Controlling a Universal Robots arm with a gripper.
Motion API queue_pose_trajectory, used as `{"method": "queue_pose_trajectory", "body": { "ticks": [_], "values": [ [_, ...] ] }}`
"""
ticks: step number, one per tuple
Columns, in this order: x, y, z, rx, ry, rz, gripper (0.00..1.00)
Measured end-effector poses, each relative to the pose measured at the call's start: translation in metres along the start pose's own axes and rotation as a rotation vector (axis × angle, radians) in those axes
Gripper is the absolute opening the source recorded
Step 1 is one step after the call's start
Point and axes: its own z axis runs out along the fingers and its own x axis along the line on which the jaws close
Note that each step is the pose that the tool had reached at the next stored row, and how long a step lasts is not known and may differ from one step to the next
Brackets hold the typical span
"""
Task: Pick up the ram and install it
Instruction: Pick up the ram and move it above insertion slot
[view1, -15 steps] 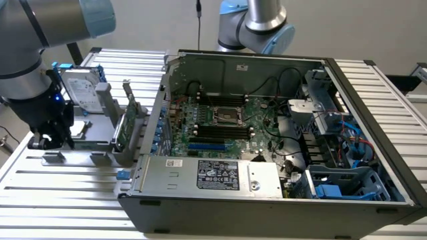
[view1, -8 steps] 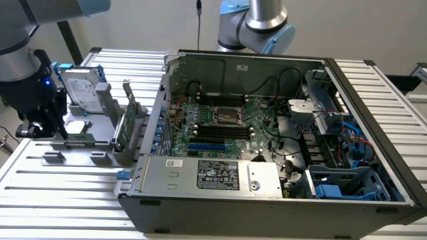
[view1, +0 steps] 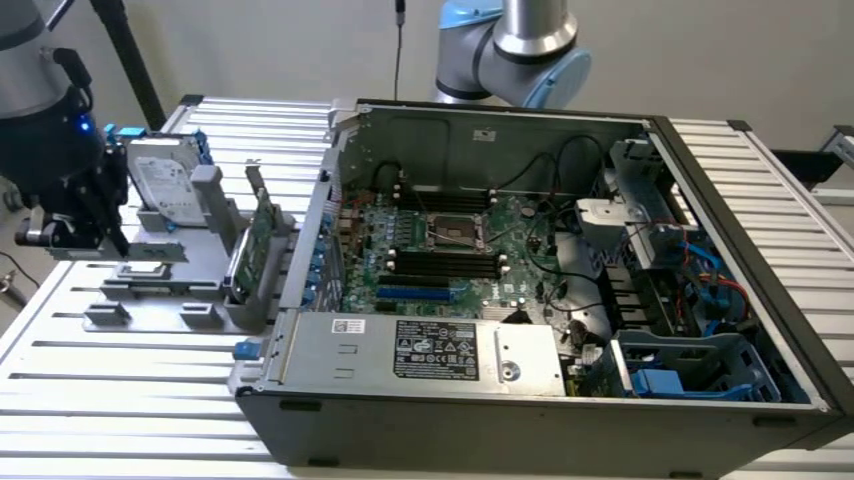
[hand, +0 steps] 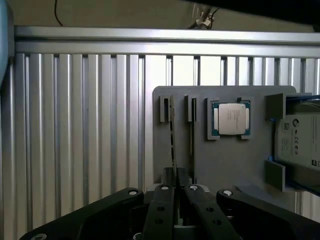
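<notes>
Exterior view: your black gripper (view1: 100, 235) hangs low over the grey plastic parts holder (view1: 147, 312), to the exterior view's left of the open black computer case (view1: 747, 300). Wrist view: its jaws are drawn nearly together, pinching the ram (hand: 173, 140), a long, very thin circuit-board stick held edge-on, clear of the holder slots.

Reads as ribbed, dull-sheened metal on the table (hand: 75, 125); smooth matt grey plastic on the holder (hand: 225, 165); bright brushed metal on the CPU (hand: 232, 119); matt black finish on the gripper (hand: 177, 176).
</notes>
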Motion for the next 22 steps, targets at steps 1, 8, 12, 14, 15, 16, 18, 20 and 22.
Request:
{"method": "queue_pose_trajectory", "body": {
  "ticks": [1,8,12,14,15,16,18,20,22],
  "values": [
    [0.0,-0.0016,-0.0048,-0.0008,0.0001,0.0,0.14],
    [-0.002,-0.0238,-0.0385,-0.0089,-0.0001,-0.003,0.14],
    [-0.002,-0.0395,-0.055,-0.0136,-0.0003,-0.006,0.14],
    [-0.003,-0.0475,-0.0626,-0.0158,-0.0003,-0.007,0.14],
    [-0.003,-0.0515,-0.0666,-0.0169,-0.0003,-0.008,0.14],
    [-0.003,-0.0554,-0.0705,-0.0181,-0.0002,-0.008,0.14],
    [-0.003,-0.0634,-0.0777,-0.02,-0.0003,-0.01,0.14],
    [-0.003,-0.072,-0.0832,-0.0212,-0.0012,-0.012,0.14],
    [-0.003,-0.081,-0.0875,-0.0221,-0.003,-0.013,0.14]
  ]
}}
